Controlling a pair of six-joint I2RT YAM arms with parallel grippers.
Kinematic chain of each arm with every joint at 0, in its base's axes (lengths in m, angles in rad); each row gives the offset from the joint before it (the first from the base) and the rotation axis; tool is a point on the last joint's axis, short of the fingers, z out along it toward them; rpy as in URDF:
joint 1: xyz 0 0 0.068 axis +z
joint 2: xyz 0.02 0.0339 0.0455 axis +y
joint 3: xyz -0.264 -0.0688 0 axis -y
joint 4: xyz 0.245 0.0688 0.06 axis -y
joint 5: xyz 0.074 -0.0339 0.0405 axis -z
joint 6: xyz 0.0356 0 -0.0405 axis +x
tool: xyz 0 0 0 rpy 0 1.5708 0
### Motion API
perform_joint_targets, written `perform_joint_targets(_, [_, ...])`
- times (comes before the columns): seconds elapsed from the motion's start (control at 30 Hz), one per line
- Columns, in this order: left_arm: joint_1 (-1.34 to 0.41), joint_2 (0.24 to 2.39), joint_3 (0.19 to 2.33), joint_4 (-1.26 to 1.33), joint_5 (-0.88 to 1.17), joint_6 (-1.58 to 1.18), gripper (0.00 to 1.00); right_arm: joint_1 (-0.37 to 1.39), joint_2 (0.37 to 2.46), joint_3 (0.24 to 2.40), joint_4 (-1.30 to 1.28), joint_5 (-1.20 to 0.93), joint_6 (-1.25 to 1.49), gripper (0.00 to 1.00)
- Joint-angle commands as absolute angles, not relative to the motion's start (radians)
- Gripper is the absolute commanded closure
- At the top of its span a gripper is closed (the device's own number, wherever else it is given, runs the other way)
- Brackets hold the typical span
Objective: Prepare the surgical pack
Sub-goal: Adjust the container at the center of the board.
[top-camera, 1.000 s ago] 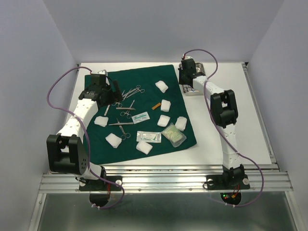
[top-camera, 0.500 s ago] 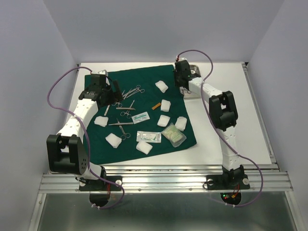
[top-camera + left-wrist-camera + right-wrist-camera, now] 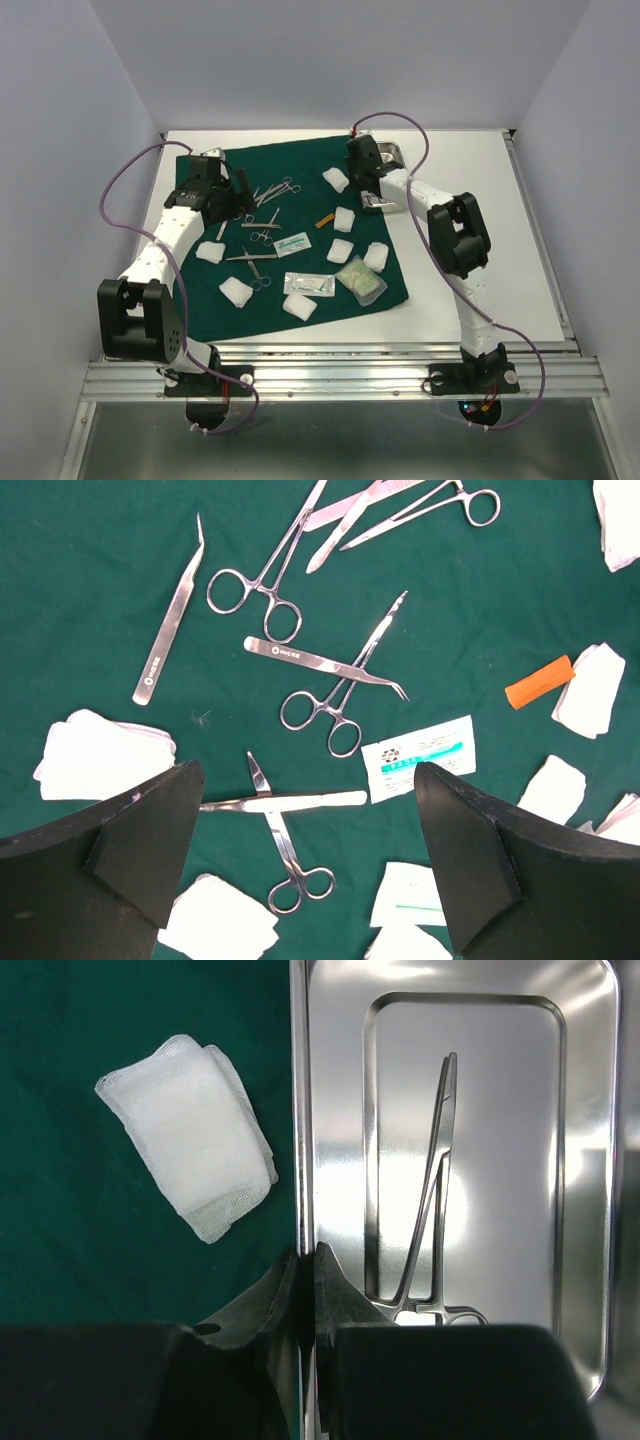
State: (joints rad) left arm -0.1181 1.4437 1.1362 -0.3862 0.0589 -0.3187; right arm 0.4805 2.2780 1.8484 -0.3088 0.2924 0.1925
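Observation:
The dark green cloth (image 3: 200, 290) lies spread on the table with metal instruments, gauze pads and packets strewn over it. My right gripper (image 3: 307, 1260) is shut on the left rim of the steel tray (image 3: 580, 1160), which holds one pair of forceps (image 3: 430, 1190). The tray (image 3: 393, 152) sits at the cloth's back right edge, partly hidden under the right gripper (image 3: 362, 178). A gauze pad (image 3: 190, 1150) lies just left of the tray. My left gripper (image 3: 305, 770) hangs open above scissors (image 3: 280, 850), forceps (image 3: 340, 690) and a sealed packet (image 3: 420, 755), holding nothing.
An orange cap (image 3: 538, 682) and more gauze pads (image 3: 95, 755) lie on the cloth. A greenish bag (image 3: 361, 280) and a long packet (image 3: 308, 284) rest near its front right. White table (image 3: 480, 230) runs right of the cloth; walls close in on three sides.
The right arm has swung left with the tray in its grip, bringing the tray from the bare table to the cloth's back right edge. The left arm has stayed still.

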Motion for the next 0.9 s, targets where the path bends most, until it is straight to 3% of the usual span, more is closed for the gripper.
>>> perform_joint_targets(0.0, [-0.121, 1.402, 1.126, -0.364, 0.074, -0.321, 0.01, 0.495, 2.209, 1.838, -0.302, 0.291, 0.256, 0.99])
perform_joint_targets(0.13, [-0.121, 1.401, 1.124, -0.365, 0.075, -0.319, 0.01, 0.495, 2.215, 1.848, -0.316, 0.272, 0.294, 0.91])
perform_joint_targets(0.2, [-0.121, 1.401, 1.121, -0.367, 0.075, -0.318, 0.01, 0.495, 2.215, 1.851, -0.322, 0.264, 0.299, 0.78])
perform_joint_targets(0.4, [-0.121, 1.397, 1.118, -0.365, 0.080, -0.319, 0.01, 0.495, 2.186, 1.868, -0.333, 0.293, 0.285, 0.62])
perform_joint_targets(0.87, [-0.121, 1.391, 1.115, -0.368, 0.081, -0.319, 0.01, 0.425, 2.126, 1.798, -0.367, 0.348, 0.316, 0.61])
